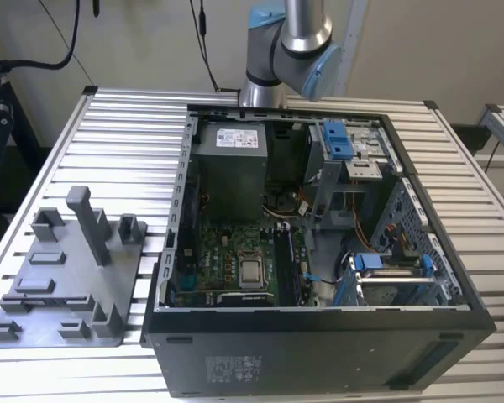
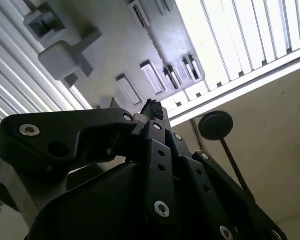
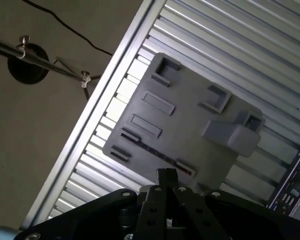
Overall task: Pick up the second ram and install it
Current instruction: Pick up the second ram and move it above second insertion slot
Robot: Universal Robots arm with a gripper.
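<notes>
pincer [image 3: 166,174] is being held pressed together, fingertips [image 2: 151,107] meeting, nothing being seen pinched between them in both wrist views

pincer is being pointed down at the grey holder tray [image 3: 190,125], well apart from it, tips being lined up with the tray's edge near a long narrow slot [image 3: 155,152]

a chunky upright block [image 3: 230,135] is being seen on the tray beside smaller rectangular pockets

tray is being carried by the ribbed metal tabletop [image 3: 230,45]; past the tabletop's edge a round-footed stand [image 3: 27,62] is being seen on the floor

in the exterior view the arm [image 1: 290,42] is being seen rising behind the open computer case [image 1: 319,344]; the tray is lying just beside the case, on the exterior view's left

inside the case the motherboard [image 1: 227,252] and processor [image 1: 252,271] are being shown, with dark long strips [image 1: 290,264] standing just beside the processor

second ram: position cannot be told; whether one of those strips is it cannot be told either
</notes>
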